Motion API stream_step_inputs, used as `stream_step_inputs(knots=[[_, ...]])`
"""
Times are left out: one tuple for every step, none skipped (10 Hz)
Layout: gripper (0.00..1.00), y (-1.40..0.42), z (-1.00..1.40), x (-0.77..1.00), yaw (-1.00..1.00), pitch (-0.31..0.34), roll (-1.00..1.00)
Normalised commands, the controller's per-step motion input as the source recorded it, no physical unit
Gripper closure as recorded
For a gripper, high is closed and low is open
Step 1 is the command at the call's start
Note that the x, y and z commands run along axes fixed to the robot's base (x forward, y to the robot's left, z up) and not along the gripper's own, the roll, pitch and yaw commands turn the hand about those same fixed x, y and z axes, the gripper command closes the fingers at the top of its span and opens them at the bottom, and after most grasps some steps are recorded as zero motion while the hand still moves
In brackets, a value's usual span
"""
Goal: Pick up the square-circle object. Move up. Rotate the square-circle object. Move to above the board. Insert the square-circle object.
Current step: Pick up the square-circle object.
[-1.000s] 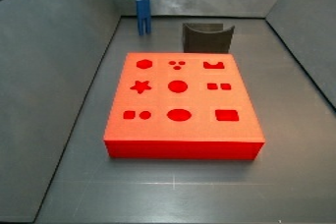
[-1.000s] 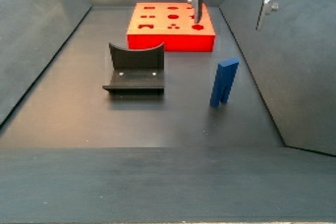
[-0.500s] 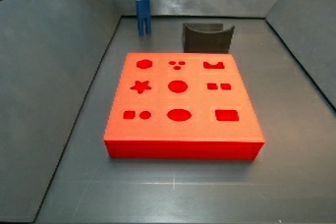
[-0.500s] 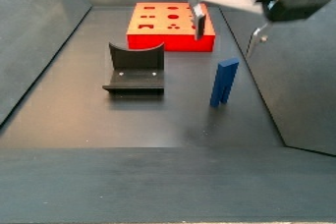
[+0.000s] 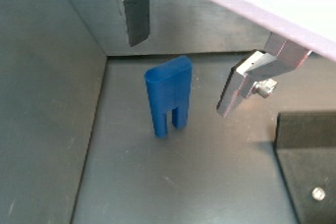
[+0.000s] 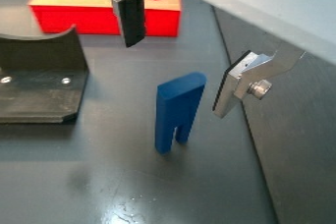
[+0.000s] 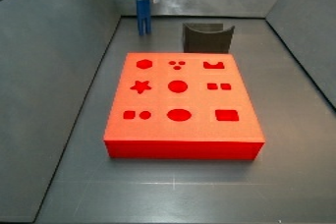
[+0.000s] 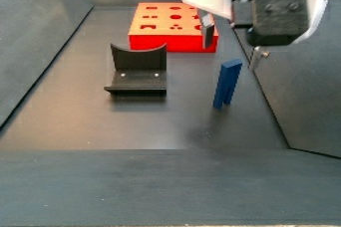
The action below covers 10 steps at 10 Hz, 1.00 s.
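The slim blue square-circle object (image 6: 176, 113) stands upright on the dark floor, beside the dark grey U-shaped holder (image 6: 39, 78) and well apart from the flat red-orange board (image 8: 170, 26) with its cut-out holes. The gripper (image 5: 184, 53) hangs above the blue piece, silver fingers (image 6: 130, 18) spread wide and holding nothing; they seem not to touch it

Even, soft light; faint shadows, sharp focus; gripper (image 8: 234, 34) looms large (slightly blurred) in a side view.
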Motion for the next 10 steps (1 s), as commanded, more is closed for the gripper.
stream_step_inputs(knots=[[0.00,0.07,-0.22,0.05,-0.52,-0.216,-0.42],[0.00,0.12,-0.26,0.11,-0.47,-0.216,-0.39],[0.00,0.13,-0.28,0.12,-0.42,-0.201,-0.39],[0.00,0.01,-0.27,0.00,-0.43,-0.214,-0.41],[0.00,0.04,-0.31,0.00,-0.34,-0.197,-0.39],[0.00,0.02,-0.43,0.00,-0.29,-0.179,-0.32],[0.00,0.00,-0.52,0.00,-0.22,-0.140,-0.28],[0.00,0.00,-0.50,0.00,-0.21,-0.121,-0.30],[0.00,0.00,-0.48,0.00,-0.22,-0.113,-0.31],[0.00,0.00,-0.47,0.00,-0.23,-0.113,-0.31]])
